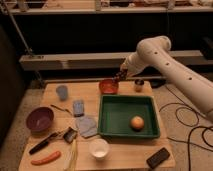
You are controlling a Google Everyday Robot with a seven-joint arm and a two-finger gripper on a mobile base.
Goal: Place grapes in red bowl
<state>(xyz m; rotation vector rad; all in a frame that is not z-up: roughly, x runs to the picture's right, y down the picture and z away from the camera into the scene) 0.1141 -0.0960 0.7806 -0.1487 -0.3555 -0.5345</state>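
The red bowl (pixel 108 86) stands at the back middle of the wooden table, just behind the green tray. My gripper (pixel 120 76) hangs just above the bowl's right rim, at the end of the white arm that comes in from the right. It is shut on the grapes (pixel 118 78), a small dark bunch at its tip, held a little above the bowl's edge. The bowl's inside looks empty.
A green tray (pixel 107 129) holds a round yellow-orange fruit (pixel 137 122). A small dark cup (pixel 139 85) stands right of the red bowl. Purple bowl (pixel 39 119), white bowl (pixel 99 148), blue cup (pixel 62 92), sponges, utensils and a carrot lie left; a black block (pixel 158 157) lies front right.
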